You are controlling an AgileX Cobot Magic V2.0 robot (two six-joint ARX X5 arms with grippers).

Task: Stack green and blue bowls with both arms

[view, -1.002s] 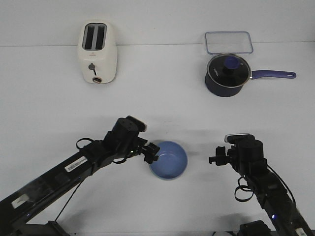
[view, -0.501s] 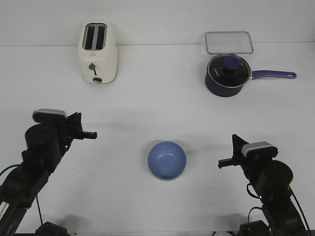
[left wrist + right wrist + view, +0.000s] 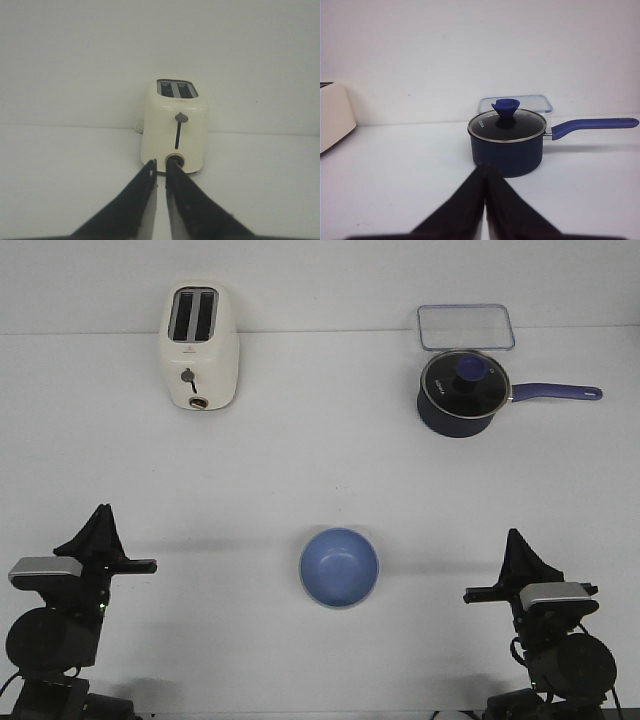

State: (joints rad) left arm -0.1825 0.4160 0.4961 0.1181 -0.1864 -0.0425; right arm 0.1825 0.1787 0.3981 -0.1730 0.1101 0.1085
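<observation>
The blue bowl (image 3: 339, 567) sits near the front edge of the desk, midway between its left and right sides, open side up; I can make out no green on it. My left pincer (image 3: 140, 566) is parked near the front-left corner, well apart from it, fingers nearly together and empty. My right pincer (image 3: 478, 593), near the front-right corner, is pressed closed, holding nothing.
</observation>
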